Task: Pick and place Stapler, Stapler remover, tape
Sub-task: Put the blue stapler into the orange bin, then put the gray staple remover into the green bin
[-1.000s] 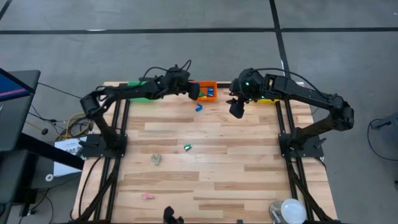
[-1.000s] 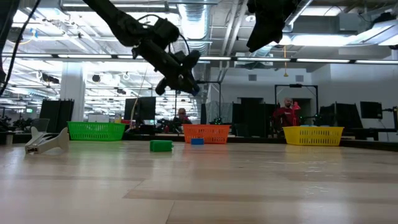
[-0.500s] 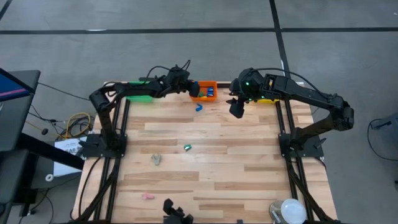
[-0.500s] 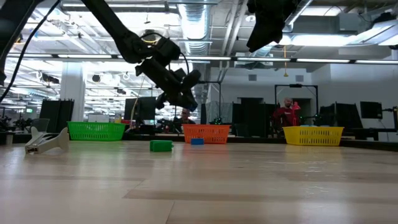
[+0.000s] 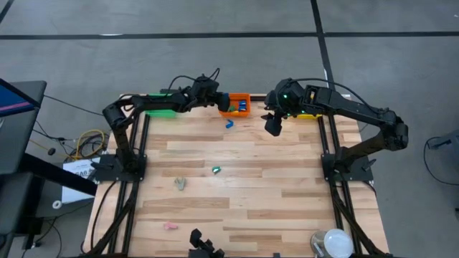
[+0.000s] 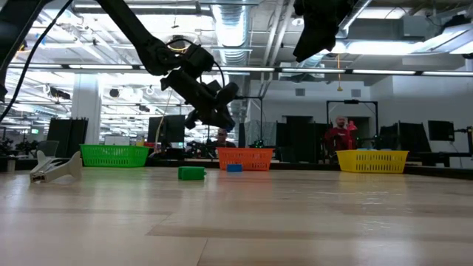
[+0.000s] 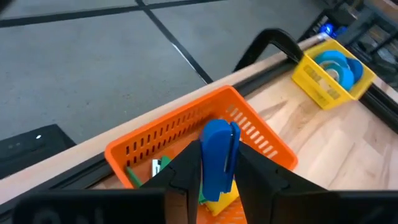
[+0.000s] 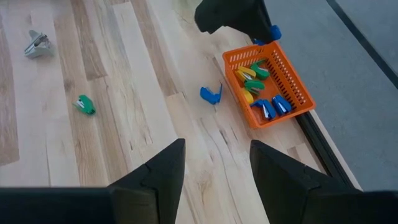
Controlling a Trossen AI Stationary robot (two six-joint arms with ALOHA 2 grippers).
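My left gripper [image 5: 224, 102] hangs over the orange bin [image 7: 186, 134] at the table's far edge, shut on a blue stapler [image 7: 217, 140]. Several staplers lie in that bin [image 8: 267, 84]. Blue tape rolls [image 7: 336, 65] rest in the yellow bin [image 7: 323, 84]. On the table lie a small blue V-shaped piece [image 5: 230, 123], a green stapler [image 5: 216, 170] and a grey staple remover [image 5: 181, 183]. My right gripper [image 8: 214, 168] stands open, high above the table to the right of the orange bin. My left gripper pinches the blue stapler by its two flat sides [image 7: 216, 171] between its two fingers. The fingers slant downward from the table's left. The stapler stands on edge, reaches out past the fingertips, and hangs clear above the orange bin's inside.
A green bin [image 5: 163, 107] stands at the far edge, left of the orange one. A pink piece [image 5: 170, 226] lies near the front left. A white round object [image 5: 336, 242] sits at the front right corner. People show in the room behind [image 6: 341, 133].
My left gripper, still shut on the blue stapler, has sunk and gone a little toward the orange bin, then held still. The right arm has not moved.
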